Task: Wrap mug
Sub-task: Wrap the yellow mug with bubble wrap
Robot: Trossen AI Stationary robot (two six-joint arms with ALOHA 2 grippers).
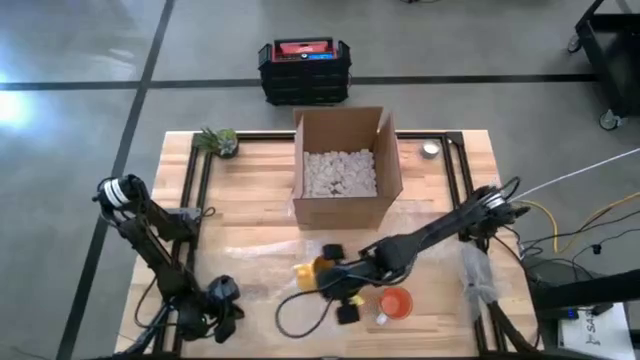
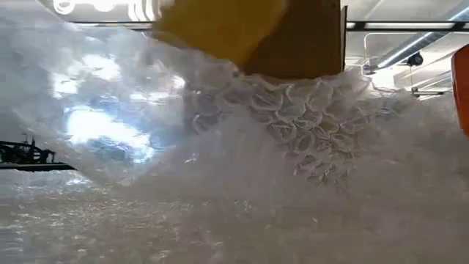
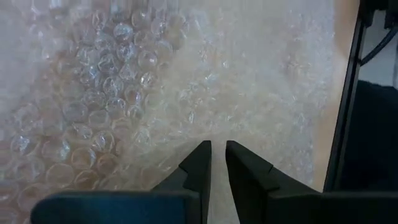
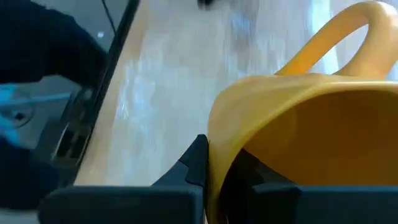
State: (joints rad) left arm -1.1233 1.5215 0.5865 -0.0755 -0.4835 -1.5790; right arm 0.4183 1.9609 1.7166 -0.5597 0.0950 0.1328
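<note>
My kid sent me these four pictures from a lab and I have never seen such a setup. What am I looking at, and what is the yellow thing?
It is a robot with two dark arms at a wooden table. One picture looks straight down, one looks level across the tabletop, and two come from cameras on the arms' wrists. The yellow thing is a mug. The right gripper holds it by the rim, one finger inside and one outside. The left gripper is low over a sheet of bubble wrap, its fingers nearly together with nothing between them. Also on the table are an open box of white packing bits, a small plant and an orange cup.
</note>
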